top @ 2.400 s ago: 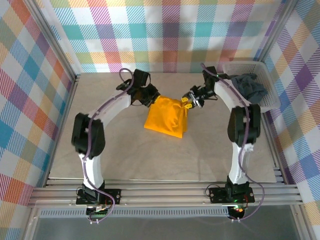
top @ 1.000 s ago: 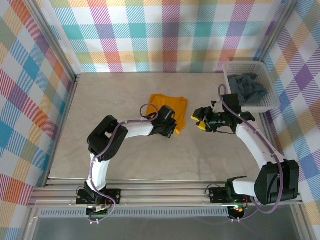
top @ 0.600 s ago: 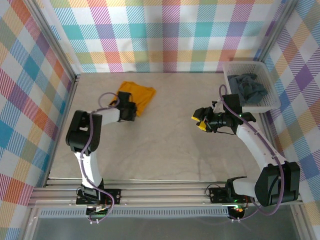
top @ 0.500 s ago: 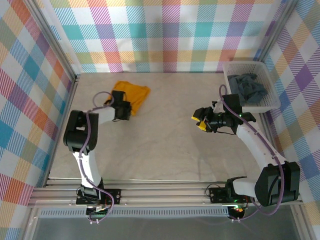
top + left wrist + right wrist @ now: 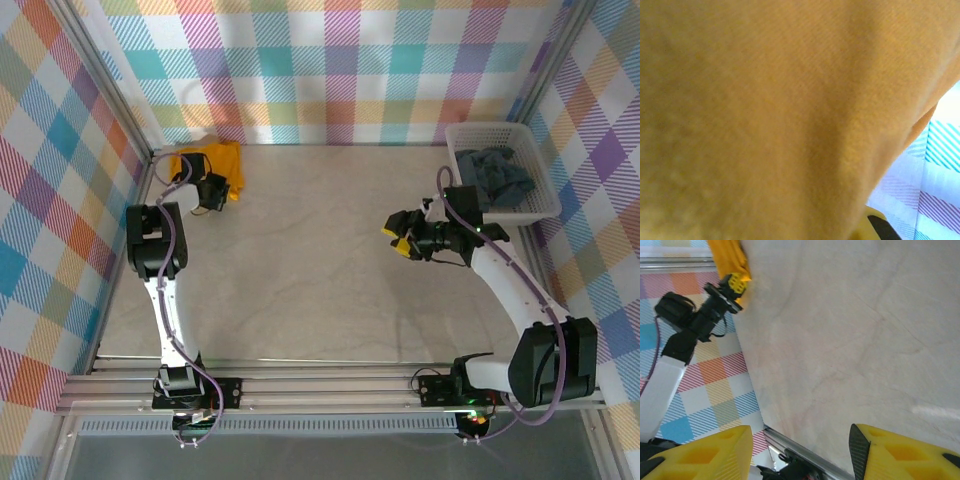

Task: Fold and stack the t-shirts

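The mustard-orange t-shirt (image 5: 203, 162) lies bunched in the far left corner of the table, against the wall. My left gripper (image 5: 213, 186) is at its near edge, shut on the cloth. In the left wrist view the orange cloth (image 5: 780, 110) covers nearly everything, with one yellow fingertip (image 5: 874, 226) at the bottom. The right wrist view shows that shirt (image 5: 727, 257) and the left gripper (image 5: 735, 284) far off. My right gripper (image 5: 400, 236) hovers open over bare table at mid-right, its fingers (image 5: 715, 455) wide apart around nothing. The slate-grey t-shirt (image 5: 497, 172) sits crumpled in the basket.
The white lattice basket (image 5: 455, 132) stands at the far right corner against the plaid wall. Plaid walls and metal rails close in the beige table (image 5: 320, 270) on three sides. The left arm stretches along the left edge.
My left gripper has dragged the mustard shirt from the table's middle to the far left corner. The right gripper let go of it, drew back to mid-right and has stayed open there.
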Controlling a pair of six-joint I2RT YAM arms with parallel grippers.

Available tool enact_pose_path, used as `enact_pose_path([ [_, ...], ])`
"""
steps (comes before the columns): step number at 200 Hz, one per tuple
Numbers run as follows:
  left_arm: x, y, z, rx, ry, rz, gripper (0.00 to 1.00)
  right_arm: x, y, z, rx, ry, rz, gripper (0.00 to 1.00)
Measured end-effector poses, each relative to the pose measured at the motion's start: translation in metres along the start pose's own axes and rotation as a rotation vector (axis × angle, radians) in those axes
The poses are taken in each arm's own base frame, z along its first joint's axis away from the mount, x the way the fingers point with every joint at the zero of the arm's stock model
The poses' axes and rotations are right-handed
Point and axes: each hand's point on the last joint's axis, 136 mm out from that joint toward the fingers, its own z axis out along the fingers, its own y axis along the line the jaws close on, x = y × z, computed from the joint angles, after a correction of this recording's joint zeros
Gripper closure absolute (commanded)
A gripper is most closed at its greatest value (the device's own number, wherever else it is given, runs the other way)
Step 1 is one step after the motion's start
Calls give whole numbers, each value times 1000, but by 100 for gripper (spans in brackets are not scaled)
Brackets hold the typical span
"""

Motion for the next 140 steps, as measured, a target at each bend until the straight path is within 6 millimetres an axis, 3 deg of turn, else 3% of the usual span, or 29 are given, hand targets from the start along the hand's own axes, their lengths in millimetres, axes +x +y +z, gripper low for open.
enact_pose_path([
  [48, -8, 10, -10, -43, -17, 40, 100, -10, 46, -24, -152, -121, -145, 43],
  [83, -11, 23, -20, -93, -21, 43, 100, -14, 47, -20, -163, -117, -145, 43],
  [93, -12, 24, -21, -99, -21, 43, 95, -15, 46, -17, -159, -106, -139, 43],
  [100, -12, 26, -21, -104, -19, 45, 87, -15, 46, -16, -157, -99, -135, 42],
  [118, -12, 26, -25, -113, -19, 57, 45, -15, 48, -17, -151, -92, -134, 36],
  [121, -12, 26, -26, -116, -19, 56, 35, -15, 49, -18, -151, -92, -136, 19],
  [122, -12, 26, -26, -116, -19, 58, 31, -15, 49, -18, -151, -92, -136, 7],
  [127, -12, 25, -29, -117, -21, 58, 17, -15, 51, -19, -150, -92, -138, 0],
  [129, -12, 25, -30, -117, -22, 59, 4, -15, 52, -20, -150, -93, -140, 0],
  [140, -13, 20, -40, -114, -33, 68, 0, -16, 57, -23, -151, -100, -154, 0],
])
